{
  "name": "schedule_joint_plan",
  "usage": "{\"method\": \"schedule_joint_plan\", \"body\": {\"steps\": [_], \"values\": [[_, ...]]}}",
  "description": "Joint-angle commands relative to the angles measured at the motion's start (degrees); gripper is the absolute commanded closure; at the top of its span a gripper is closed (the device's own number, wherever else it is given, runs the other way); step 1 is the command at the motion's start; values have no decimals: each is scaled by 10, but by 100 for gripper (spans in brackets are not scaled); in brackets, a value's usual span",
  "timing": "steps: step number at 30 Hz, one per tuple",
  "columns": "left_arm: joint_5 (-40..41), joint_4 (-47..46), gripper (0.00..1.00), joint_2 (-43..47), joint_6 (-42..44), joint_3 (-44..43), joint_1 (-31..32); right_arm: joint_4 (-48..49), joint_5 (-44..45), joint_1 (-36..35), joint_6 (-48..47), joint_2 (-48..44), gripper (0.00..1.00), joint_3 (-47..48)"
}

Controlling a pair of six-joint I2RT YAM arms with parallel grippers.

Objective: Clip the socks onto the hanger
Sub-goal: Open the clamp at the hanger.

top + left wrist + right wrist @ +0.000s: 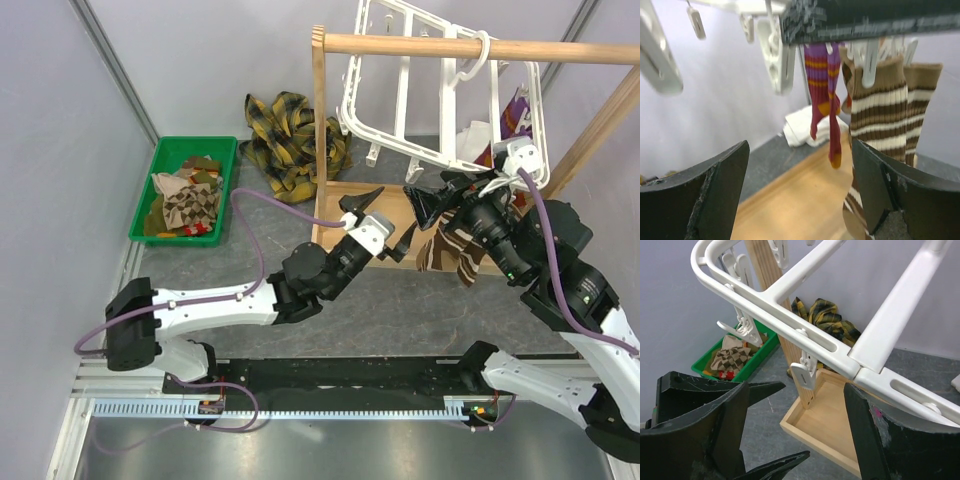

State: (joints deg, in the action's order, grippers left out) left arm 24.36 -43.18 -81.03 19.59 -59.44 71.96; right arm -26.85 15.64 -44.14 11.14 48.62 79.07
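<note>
Left gripper (384, 222) and right gripper (425, 205) gape empty; I'd pinch the mid-left brown argyle sock (190, 208) by its cuff for the white plastic grid hanger (900, 305).

A: What colours do the arms have?

B: Near the black base rail (350, 375), the left arm (200, 300) and the right arm (580, 295) have white links with black joints. A purple cable (255, 215) runs along each one.

A: And the fingers (700, 200)?

B: They are black wedges. On the left gripper (800, 195) and the right gripper (795, 440), the edges look scratched and grey.
</note>
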Motion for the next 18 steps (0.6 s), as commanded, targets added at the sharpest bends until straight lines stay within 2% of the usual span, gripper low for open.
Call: {"method": "schedule_joint_plan", "body": {"steps": [1,10,18], "values": [[70,-87,11,-40,88,-68,15,29,20,0,13,-19,16,-7],[120,-81,16,-110,111,-151,15,28,19,0,16,-33,14,-15],[123,-99,28,-140,134,-184,14,24,21,0,19,-40,14,-16]]}}
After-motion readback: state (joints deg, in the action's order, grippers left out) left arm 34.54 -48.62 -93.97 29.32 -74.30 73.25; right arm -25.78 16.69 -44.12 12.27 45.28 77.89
